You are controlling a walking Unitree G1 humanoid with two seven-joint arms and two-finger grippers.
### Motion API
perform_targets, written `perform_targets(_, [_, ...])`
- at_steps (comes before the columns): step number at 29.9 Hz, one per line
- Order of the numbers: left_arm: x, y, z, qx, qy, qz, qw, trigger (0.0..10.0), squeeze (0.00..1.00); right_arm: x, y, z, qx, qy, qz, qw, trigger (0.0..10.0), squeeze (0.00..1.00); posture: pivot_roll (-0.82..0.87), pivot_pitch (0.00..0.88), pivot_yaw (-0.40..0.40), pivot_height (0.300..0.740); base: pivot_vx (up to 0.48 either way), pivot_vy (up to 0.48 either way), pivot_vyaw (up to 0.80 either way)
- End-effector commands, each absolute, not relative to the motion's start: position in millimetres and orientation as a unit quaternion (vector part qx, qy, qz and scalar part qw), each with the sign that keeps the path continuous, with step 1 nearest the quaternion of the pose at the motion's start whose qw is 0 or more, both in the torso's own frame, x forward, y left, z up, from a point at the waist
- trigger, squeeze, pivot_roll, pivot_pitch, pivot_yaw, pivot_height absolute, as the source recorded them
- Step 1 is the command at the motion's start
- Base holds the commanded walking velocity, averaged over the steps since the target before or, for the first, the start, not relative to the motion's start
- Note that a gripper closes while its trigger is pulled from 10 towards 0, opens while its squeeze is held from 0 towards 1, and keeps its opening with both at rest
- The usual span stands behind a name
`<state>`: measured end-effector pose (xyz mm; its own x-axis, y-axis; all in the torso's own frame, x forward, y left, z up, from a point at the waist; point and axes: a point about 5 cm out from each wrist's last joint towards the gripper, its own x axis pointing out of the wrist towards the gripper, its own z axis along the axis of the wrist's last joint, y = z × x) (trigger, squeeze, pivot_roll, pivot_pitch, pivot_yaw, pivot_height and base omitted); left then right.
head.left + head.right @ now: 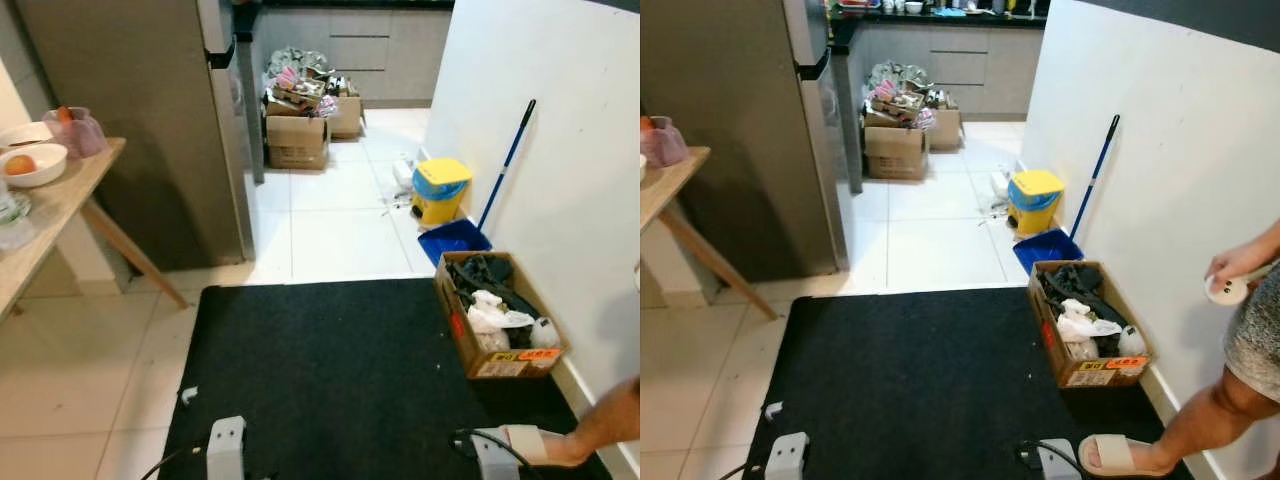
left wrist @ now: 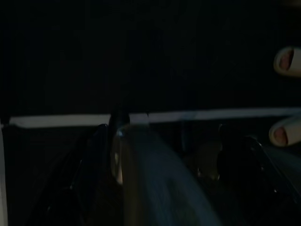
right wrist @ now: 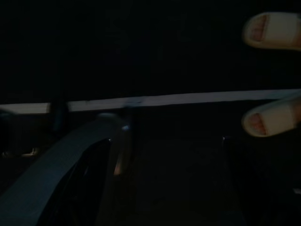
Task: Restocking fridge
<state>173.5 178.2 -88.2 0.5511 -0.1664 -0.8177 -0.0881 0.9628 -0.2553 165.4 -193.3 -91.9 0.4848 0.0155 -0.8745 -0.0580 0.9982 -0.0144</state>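
The fridge (image 1: 130, 120) stands shut ahead and to the left, beyond the black mat (image 1: 330, 380); a table (image 1: 50, 215) with a bowl (image 1: 32, 165) stands beside it. Judged step: approach. Next comes walking closer. Both arms hang idle; finger state cannot be told.

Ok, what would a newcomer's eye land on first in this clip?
Probably the big black mat covering the floor in front, then the yellow bin and blue long-handled dustpan against the white wall on the right. A person's sandalled foot stands at the mat's right corner, beside an open cardboard box of odds and ends.
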Motion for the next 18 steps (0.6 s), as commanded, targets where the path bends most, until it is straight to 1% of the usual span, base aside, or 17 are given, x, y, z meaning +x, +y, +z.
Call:
perform_targets(1, [173.5, 174.5, -88.6, -0.133, 0.475, -0.029, 0.869, 10.0, 0.0, 163.6, -198.2, -92.0, -0.028, 0.512, 0.019, 0.859, 10.0, 0.0, 0.01, 0.0, -0.025, 0.74, 0.356, 0.0, 0.0])
perform_targets(18, [171.7, 173.9, -89.5, -0.135, 0.479, -0.028, 0.867, 10.0, 0.0, 164.8, -197.5, -91.6, -0.025, 0.511, 0.021, 0.859, 10.0, 0.0, 0.01, 0.001, -0.026, 0.74, 0.353, 0.0, 0.0])
